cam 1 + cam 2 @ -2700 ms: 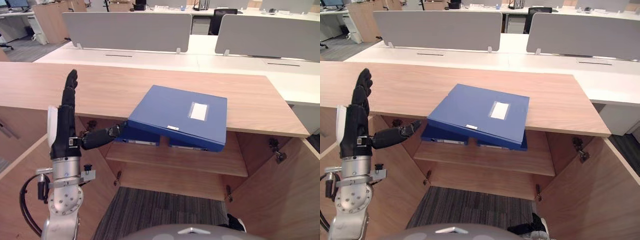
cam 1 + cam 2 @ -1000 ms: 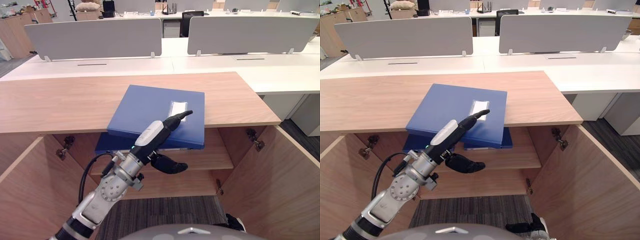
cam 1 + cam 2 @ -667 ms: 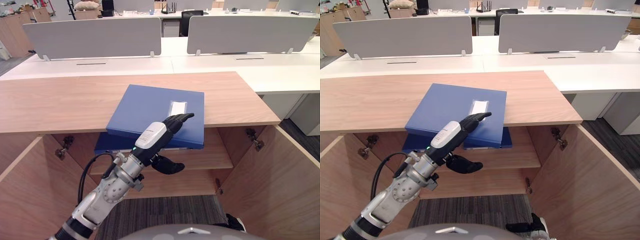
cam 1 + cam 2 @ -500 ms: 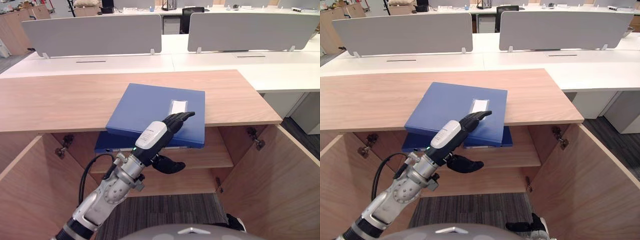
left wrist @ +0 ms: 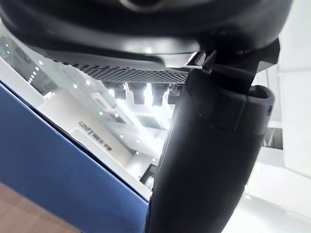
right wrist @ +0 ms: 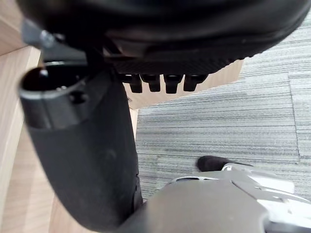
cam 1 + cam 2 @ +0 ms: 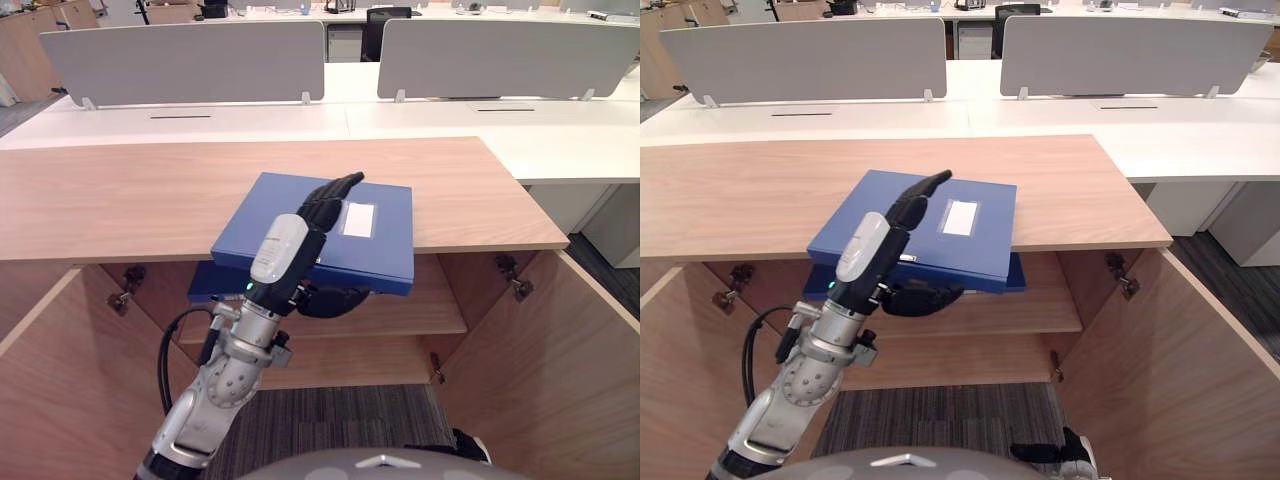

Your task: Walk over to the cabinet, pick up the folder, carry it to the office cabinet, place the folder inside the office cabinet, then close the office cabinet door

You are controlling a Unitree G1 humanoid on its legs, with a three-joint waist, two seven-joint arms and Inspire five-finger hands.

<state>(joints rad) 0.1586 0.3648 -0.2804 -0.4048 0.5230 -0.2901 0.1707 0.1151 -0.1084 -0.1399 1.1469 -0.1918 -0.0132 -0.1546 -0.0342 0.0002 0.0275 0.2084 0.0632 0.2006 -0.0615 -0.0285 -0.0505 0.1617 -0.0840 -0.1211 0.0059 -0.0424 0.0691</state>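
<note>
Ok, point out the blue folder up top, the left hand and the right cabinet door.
blue folder (image 7: 385,250): left eye view, bare cover.
left hand (image 7: 312,212): left eye view, its back.
right cabinet door (image 7: 545,380): left eye view, inner face.

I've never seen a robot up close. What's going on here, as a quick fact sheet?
folder: blue, flat on the cabinet top, front edge overhanging
left hand: fingers stretched over the folder's top, thumb below its overhanging edge
right hand: idle, low over the carpet
shelf: a second blue folder lies on it
cabinet doors: both swung open
stage: folder apparently not yet lifted
</note>
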